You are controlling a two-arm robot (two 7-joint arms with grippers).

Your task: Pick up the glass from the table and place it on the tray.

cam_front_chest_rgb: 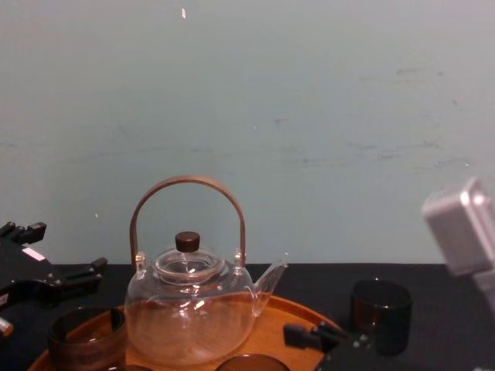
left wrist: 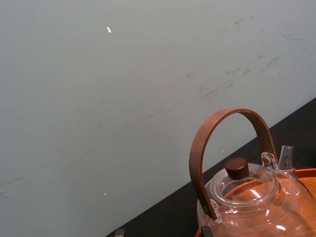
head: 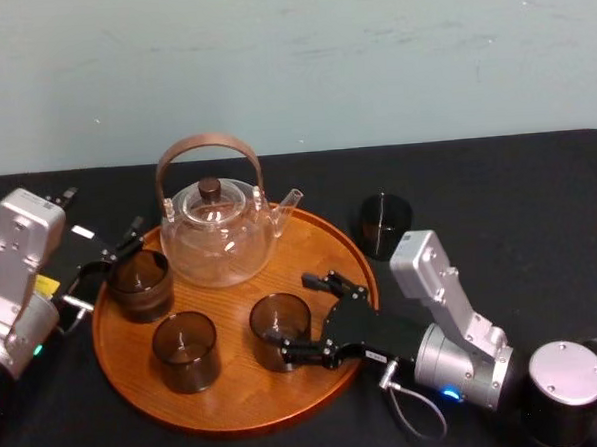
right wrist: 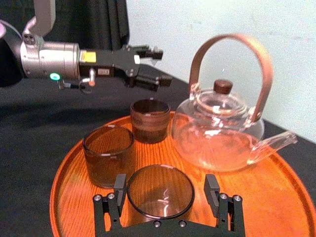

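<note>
Glass (head: 281, 330) standing near the tray (head: 315, 251)'s front edge, right gripper (right wrist: 165, 186) released either side of it.
If you back out crooked, a finger could catch this squat, smoky-brown, see-through tumbler and tip it or shove it into its neighbour (head: 185, 352). Your left gripper (right wrist: 155, 66) hangs open by the tray's left edge. A darker glass (head: 384, 224) stands on the table (head: 538, 201) off the right rim.

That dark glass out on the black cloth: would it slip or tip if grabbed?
Probably slippery: the dark glass has smooth, shiny walls. Unlikely to tip, since it stands upright and looks squat. Likely stiff but breakable if squeezed hard.
</note>
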